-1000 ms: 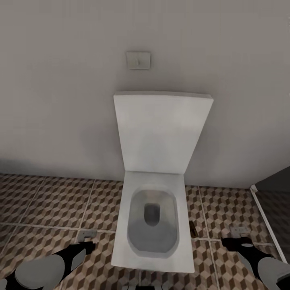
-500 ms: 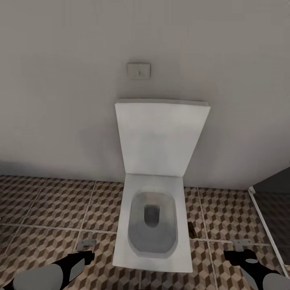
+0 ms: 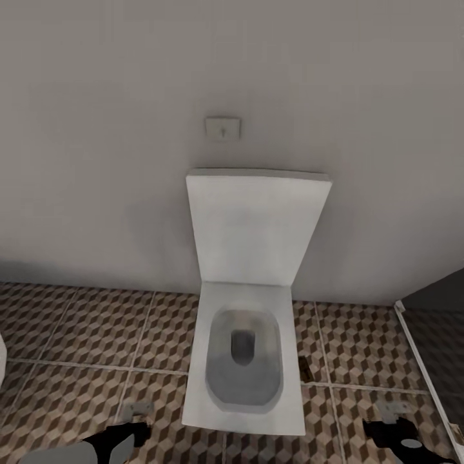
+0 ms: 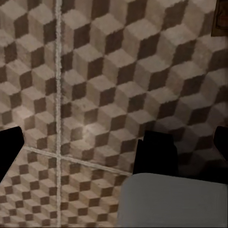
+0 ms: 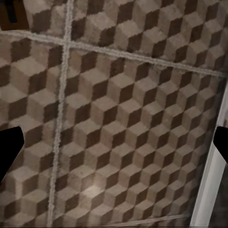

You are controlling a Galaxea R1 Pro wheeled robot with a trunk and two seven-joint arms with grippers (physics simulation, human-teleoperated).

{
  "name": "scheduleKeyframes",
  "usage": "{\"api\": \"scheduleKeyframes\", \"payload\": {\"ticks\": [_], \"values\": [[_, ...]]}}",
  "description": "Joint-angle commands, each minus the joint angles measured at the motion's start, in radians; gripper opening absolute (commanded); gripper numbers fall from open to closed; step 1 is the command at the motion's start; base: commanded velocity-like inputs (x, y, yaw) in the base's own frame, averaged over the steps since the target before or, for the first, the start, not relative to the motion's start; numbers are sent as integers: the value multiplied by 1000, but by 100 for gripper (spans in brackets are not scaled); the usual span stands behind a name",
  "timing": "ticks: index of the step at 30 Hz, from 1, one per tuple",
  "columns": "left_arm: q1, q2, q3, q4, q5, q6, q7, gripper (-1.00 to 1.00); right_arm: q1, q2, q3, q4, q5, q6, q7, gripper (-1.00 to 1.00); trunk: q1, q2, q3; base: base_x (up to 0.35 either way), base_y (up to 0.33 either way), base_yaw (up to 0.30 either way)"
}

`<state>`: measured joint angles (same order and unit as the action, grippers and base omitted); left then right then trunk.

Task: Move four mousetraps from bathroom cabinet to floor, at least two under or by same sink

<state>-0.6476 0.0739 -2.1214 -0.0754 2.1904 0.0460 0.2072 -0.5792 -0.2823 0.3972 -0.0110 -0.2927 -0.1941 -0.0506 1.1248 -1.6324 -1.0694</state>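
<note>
Bathroom floor [image 3: 84,335], cube tiles; toilet [image 3: 248,348] ahead, one mousetrap [image 3: 308,370] beside its right edge. Left fingers [image 4: 9,147], right fingers [image 5: 9,142] spread wide, empty. Likely in transit; next, find sink, cabinet.

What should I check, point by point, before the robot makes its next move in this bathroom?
1. Mousetrap on the bathroom floor: ok. One mousetrap lies on the tiles beside the toilet, on its right.
2. Other three mousetraps: cannot tell; they are not identifiable here.
3. Trap beside or under the sink: cannot tell; the robot faces the toilet and wall.
4. Left gripper free: ok. In the left wrist view its fingers stand apart with bare tiles between them.
5. Right gripper free: ok. In the right wrist view its fingers are wide apart over tiles.
6. Toilet in front: not ok for driving forward; it blocks the way.
</note>
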Motion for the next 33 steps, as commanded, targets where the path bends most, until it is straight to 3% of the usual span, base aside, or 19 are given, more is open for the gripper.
{"api": "scheduleKeyframes", "payload": {"ticks": [1, 14, 22, 33], "values": [[3, 0, 0, -6, 0, 0, 0, 100, 5, 0, 0, 0, 0, -2, 0, 100, -4, 7, 3, 0, 0, 0], [56, 4, 0, -34, 0, -1, 0, 100, 62, 2, 0, 0, 0, -11, 0, 100, -54, 98, 44, 0, 0, 0], [90, 6, 0, -36, 0, -1, 0, 100, 99, 24, 0, 1, 1, -10, 0, 100, -84, 154, 69, 0, 0, 0], [120, 6, 0, -38, 0, -1, 0, 100, 127, 33, 0, 1, 4, -4, 0, 100, -127, 231, 104, 0, 0, 0]]}}
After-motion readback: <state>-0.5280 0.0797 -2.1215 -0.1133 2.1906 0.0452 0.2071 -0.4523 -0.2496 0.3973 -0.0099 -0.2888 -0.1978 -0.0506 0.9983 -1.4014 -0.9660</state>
